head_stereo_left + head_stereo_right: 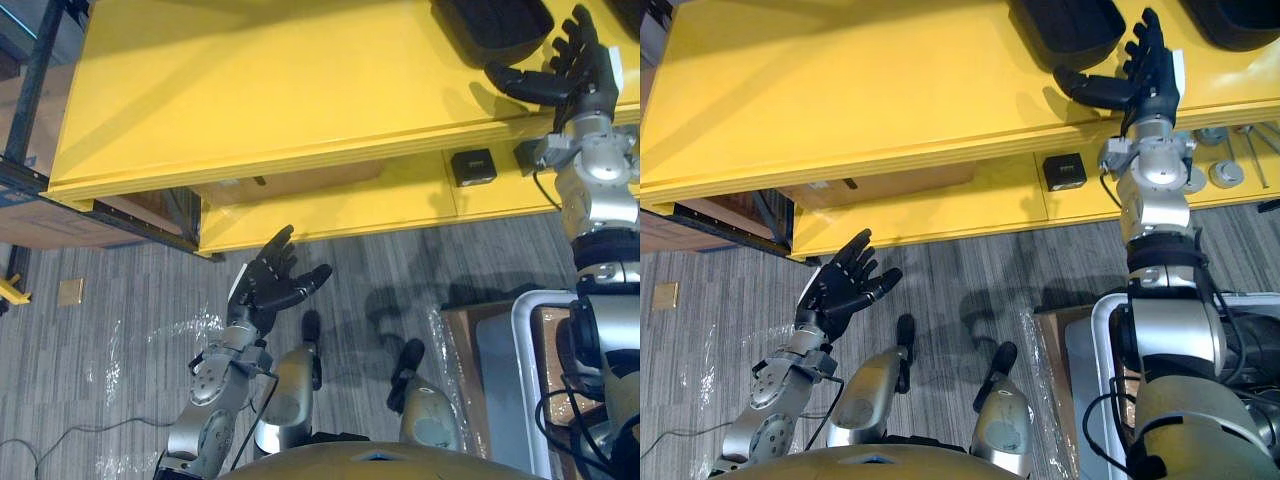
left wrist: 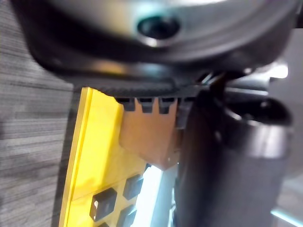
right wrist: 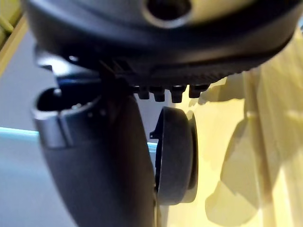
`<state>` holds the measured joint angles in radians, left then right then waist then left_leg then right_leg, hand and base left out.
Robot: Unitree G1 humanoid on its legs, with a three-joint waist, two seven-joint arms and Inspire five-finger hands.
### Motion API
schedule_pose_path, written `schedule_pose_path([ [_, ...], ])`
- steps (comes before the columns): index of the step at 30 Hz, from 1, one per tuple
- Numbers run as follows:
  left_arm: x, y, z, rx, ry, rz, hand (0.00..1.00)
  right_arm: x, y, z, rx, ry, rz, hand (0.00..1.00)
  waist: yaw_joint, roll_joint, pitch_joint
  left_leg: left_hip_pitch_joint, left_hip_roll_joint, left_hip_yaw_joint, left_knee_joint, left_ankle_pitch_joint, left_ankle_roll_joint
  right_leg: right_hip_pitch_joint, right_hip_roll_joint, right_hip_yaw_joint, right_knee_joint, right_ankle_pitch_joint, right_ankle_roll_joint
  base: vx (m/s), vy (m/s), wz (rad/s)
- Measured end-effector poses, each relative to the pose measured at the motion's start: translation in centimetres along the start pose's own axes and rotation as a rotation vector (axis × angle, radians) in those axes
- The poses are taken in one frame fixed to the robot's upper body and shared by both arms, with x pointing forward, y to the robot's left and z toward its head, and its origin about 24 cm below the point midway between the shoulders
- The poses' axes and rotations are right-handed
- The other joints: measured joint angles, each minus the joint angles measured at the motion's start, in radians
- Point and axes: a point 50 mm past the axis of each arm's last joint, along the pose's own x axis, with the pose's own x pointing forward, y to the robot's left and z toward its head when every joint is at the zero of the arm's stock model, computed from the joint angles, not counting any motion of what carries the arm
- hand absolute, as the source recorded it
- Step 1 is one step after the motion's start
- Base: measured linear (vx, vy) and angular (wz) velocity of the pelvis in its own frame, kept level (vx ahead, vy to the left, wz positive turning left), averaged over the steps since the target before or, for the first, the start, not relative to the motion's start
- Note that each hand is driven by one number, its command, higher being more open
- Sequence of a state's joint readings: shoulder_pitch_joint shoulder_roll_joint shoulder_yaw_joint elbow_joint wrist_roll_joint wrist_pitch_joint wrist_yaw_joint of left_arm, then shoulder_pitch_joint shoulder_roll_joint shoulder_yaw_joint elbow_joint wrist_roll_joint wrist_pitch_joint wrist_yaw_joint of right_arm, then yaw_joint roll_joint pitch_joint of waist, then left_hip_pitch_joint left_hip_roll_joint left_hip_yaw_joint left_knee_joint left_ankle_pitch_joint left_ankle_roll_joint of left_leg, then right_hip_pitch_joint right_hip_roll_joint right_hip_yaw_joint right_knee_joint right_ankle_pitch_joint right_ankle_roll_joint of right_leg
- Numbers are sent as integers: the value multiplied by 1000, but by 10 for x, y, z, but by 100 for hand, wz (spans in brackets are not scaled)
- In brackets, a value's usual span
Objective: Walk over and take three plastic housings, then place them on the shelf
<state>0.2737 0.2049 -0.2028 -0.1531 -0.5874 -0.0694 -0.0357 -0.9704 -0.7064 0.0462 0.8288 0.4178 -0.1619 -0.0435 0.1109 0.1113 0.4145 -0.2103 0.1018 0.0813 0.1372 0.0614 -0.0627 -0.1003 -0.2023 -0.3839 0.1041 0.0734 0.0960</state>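
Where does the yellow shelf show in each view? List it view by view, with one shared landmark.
Left eye view: yellow shelf spans the upper part, above the floor.
Right eye view: the same, across the upper part.
Left wrist view: yellow board past the left hand.
Right wrist view: pale yellow surface past the right hand.
Shared landmark: the black housing on the top board beside the right hand, in both eye views.
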Motion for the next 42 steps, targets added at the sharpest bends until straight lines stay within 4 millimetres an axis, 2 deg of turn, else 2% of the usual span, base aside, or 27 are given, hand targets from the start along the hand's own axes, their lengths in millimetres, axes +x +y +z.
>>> schedule_pose_path([
  [3,1,-2,3,0,-26,-11,100,6,-1,12,-2,-26,14,100,-1,3,12,-10,-5,-3,0,2,2,-16,-9,0,20,-7,1,-23,15,3],
  [9,1,-5,1,-4,-26,-26,100,9,-1,10,-43,1,46,100,8,4,14,-13,-3,-9,-2,6,1,-22,-10,-7,37,-18,-3,-13,0,3],
  [16,1,-3,-2,-3,-22,-17,100,13,-1,22,-46,-28,68,100,9,11,37,-11,1,-5,-5,11,-1,-34,-10,0,53,-22,-6,-9,-1,-2],
  [21,1,-3,-2,-3,-22,-17,100,13,-1,22,-50,-29,74,100,8,11,37,-4,1,-2,-19,24,-1,-34,-9,1,54,-22,-6,0,0,0],
  [32,0,-2,-3,-4,-17,-15,100,12,-6,26,-49,-57,-18,100,0,10,38,40,9,15,-71,42,-9,-21,1,10,50,-26,-11,-2,-8,-2],
  [35,-3,-2,-6,-4,-6,-11,100,-3,-8,38,-58,-169,-56,100,-3,8,36,80,14,34,-116,54,-13,-3,12,23,26,-22,-8,35,-27,-17],
  [37,-4,-4,-8,4,5,-27,100,-26,-7,40,-53,-256,-83,100,-16,-1,23,110,15,51,-141,56,-15,18,21,31,-2,-17,-3,92,-20,-19],
  [38,-8,-4,-13,2,26,-29,100,-47,2,30,2,-273,-99,100,-35,-20,-12,119,16,66,-155,56,-17,22,27,43,-24,-10,0,114,-23,-27],
  [39,-9,-4,-14,1,32,-27,100,-56,6,24,19,-267,-104,100,-42,-29,-30,123,17,75,-162,55,-18,20,30,50,-30,-8,0,151,-38,-41],
  [40,-10,-7,-17,-3,47,-38,100,-77,15,7,48,-234,-111,100,-59,-52,-54,145,22,102,-172,52,-22,31,34,70,-46,-4,4,141,-41,-39],
  [42,-9,-10,-20,8,62,-52,100,-108,24,-19,80,-149,-119,100,-79,-77,-89,179,24,136,-191,45,-26,46,40,98,-65,-2,8,152,-33,-56],
])
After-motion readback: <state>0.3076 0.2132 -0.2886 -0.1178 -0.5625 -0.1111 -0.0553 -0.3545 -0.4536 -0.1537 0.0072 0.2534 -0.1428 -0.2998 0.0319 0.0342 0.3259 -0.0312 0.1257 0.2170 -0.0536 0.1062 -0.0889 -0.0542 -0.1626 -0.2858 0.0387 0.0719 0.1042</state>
